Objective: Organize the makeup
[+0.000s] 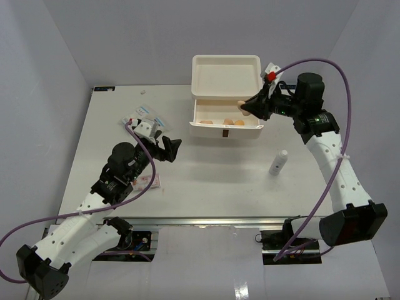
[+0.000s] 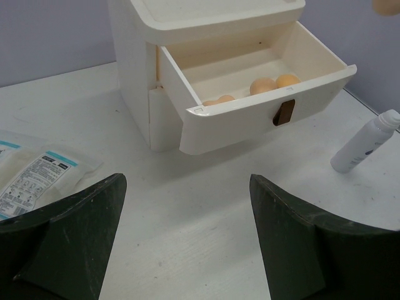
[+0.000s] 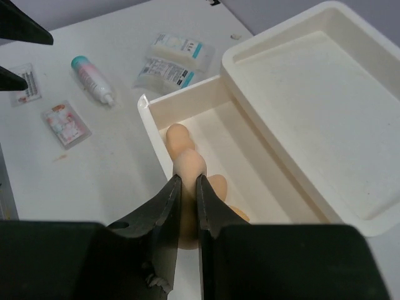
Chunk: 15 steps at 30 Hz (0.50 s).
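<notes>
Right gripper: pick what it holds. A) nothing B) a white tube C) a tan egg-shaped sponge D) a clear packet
C: the right gripper is shut on a tan egg-shaped sponge, poised above the open drawer.

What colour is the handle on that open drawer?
The handle is brown; the left wrist view shows it best.
</notes>
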Tool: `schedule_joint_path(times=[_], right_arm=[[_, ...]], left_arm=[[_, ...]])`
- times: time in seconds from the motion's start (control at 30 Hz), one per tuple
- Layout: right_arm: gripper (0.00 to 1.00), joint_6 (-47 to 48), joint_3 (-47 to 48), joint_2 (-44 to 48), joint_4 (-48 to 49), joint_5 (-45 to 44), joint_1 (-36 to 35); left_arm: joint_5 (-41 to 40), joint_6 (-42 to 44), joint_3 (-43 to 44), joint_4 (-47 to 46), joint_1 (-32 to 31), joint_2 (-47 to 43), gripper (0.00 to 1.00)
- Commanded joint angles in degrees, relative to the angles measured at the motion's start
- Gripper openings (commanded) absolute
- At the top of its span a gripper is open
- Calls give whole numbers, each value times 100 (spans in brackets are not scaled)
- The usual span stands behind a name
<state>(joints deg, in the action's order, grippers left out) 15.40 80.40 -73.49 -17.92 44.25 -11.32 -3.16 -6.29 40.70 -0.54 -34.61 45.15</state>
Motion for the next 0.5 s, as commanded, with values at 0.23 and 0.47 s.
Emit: schedule_joint_path(times=[0.23,0.47], right_arm=[[34,733,330,-1167,-397,-821,-345],[58,813,434,-1322,-395,-1050,-380]], left_arm=[[474,169,-85,-180,27,-21,91],[500,182,-88,-174,33,55,91]])
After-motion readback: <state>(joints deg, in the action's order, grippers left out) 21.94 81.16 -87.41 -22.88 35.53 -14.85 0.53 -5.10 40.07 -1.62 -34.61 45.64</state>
